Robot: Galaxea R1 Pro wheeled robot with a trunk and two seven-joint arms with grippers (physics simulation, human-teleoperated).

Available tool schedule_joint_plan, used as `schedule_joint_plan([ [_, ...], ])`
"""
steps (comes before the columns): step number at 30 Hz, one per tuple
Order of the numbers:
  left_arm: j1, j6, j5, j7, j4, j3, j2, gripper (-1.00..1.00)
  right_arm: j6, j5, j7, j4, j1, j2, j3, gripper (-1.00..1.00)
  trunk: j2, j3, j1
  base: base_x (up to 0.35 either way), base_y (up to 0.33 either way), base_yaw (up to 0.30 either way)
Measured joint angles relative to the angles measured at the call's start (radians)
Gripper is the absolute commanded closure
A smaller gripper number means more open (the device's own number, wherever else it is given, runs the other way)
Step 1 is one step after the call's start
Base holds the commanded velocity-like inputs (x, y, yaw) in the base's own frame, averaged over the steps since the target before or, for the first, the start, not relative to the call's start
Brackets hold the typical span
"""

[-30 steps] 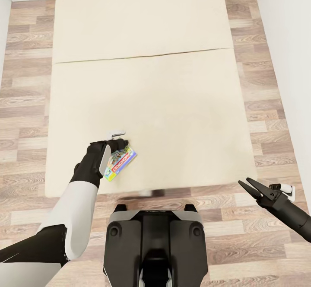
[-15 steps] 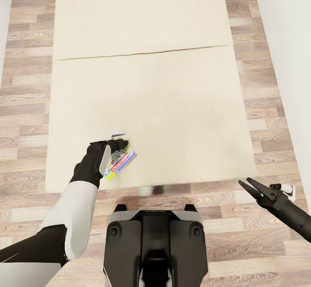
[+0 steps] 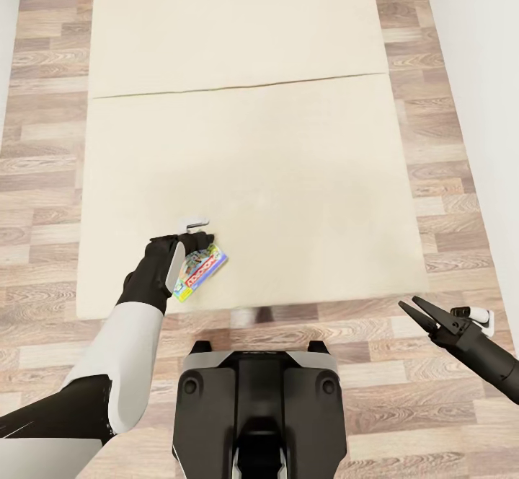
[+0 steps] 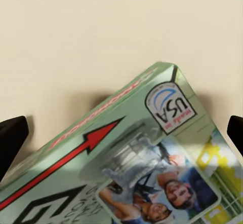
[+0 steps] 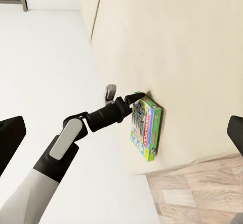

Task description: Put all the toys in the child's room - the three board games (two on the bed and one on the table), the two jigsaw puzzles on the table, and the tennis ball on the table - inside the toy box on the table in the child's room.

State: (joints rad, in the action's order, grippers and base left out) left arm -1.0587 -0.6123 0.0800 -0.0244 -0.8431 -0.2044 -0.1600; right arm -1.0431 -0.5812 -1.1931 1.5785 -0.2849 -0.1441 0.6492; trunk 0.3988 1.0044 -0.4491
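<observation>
Left claw [image 3: 204, 239] over board game [image 3: 200, 271] on bed [image 3: 288, 176], grip unclear; right claw [image 3: 418, 311] open, empty. View shifted slightly.

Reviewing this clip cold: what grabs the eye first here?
The bright green board game stands out, alone near the front edge of the plain beige bed. The left tool sits right at its far end, though its grip is unclear. The right tool hangs open over the wood floor.
</observation>
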Motion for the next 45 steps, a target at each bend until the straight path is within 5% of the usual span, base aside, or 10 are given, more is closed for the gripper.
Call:
schedule_joint_plan([
  [45, 0.001, -0.003, -0.005, -0.003, 0.017, -0.001, 0.0, -1.0, 0.0, 0.002, 0.0, 0.0, 0.0, 0.0, 0.0, -1.0, 0.0, -0.01, -0.001, -0.045, 0.0, 0.0],
])
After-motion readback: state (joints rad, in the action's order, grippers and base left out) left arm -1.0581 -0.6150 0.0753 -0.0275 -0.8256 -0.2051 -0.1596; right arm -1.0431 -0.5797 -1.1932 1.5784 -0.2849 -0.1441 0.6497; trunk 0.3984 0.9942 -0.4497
